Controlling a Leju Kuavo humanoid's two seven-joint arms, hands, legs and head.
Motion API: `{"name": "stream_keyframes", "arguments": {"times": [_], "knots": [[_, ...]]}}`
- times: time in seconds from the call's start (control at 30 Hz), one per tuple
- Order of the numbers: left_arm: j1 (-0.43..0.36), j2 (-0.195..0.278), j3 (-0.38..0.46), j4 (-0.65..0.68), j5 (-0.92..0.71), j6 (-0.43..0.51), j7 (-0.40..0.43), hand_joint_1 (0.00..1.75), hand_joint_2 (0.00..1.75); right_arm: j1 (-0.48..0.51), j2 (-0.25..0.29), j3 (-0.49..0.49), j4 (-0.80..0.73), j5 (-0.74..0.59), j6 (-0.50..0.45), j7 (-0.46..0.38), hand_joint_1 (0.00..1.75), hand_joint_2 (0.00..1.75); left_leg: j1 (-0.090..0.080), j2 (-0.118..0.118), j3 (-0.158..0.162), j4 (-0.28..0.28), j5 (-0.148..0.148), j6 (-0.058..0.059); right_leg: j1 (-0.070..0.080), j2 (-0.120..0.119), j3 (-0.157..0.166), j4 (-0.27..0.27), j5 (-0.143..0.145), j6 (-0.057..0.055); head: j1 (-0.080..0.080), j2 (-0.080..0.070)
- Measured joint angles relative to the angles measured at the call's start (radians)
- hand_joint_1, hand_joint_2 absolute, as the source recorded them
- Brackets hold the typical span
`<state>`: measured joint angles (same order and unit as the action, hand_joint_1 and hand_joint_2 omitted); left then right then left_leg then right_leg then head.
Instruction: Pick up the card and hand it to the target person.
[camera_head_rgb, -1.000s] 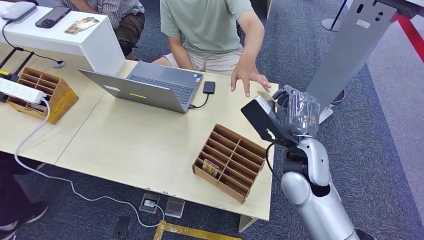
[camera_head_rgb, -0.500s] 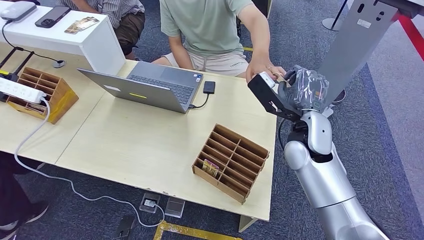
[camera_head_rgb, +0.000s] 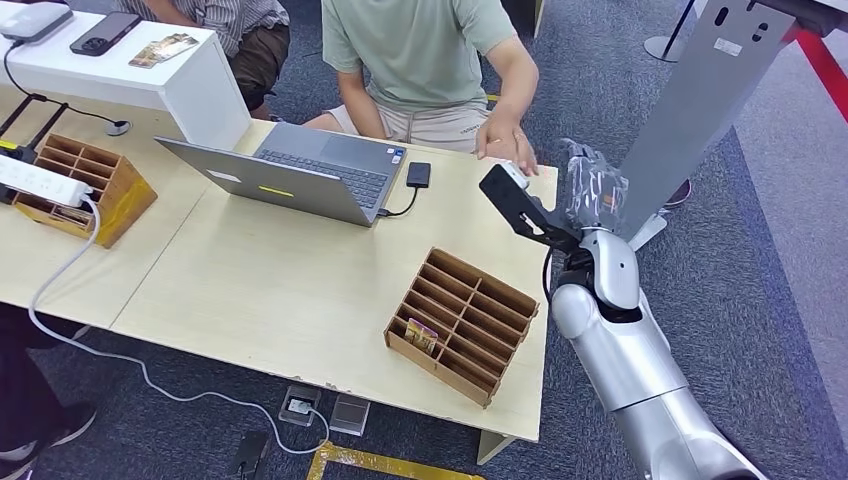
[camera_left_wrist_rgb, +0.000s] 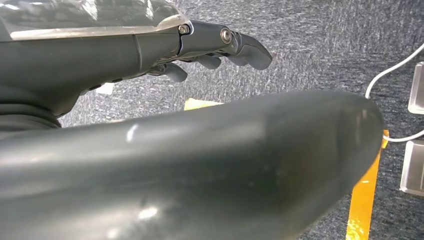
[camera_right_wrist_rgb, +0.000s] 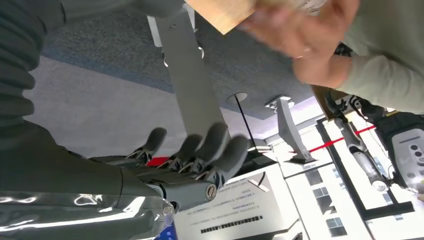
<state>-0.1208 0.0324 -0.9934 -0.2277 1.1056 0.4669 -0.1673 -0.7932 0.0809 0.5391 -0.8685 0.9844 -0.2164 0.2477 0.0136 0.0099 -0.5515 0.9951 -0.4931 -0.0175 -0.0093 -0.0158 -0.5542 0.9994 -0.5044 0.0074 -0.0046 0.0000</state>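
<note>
**Head view: our right hand raised beside the person**

Head view shows our right hand (camera_head_rgb: 592, 190), wrapped in glossy clear film, fingers spread and holding nothing, past the pale wooden worktop (camera_head_rgb: 290, 290) edge. The person's hand (camera_head_rgb: 505, 143) rests on that edge; we cannot make out the card. Our left hand (camera_left_wrist_rgb: 210, 47) hangs over grey carpet, dark fingers loosely extended, empty.

The card has left the right hand (camera_head_rgb: 592, 190), whose fingers (camera_right_wrist_rgb: 215, 150) now spread.
</note>
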Motion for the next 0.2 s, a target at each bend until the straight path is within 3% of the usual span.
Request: {"name": "stream_keyframes", "arguments": {"times": [0.2], "knots": [[0.000,0.000,0.000,0.000,0.003,0.001,-0.005,0.00,0.00,0.003,0.012,0.000,0.008,-0.017,-0.015,-0.006,0.00,1.75,0.000,0.000,0.000,0.000,0.000,0.000,0.000,0.000,0.000,0.000,0.000,0.000,0.000,0.000]]}}
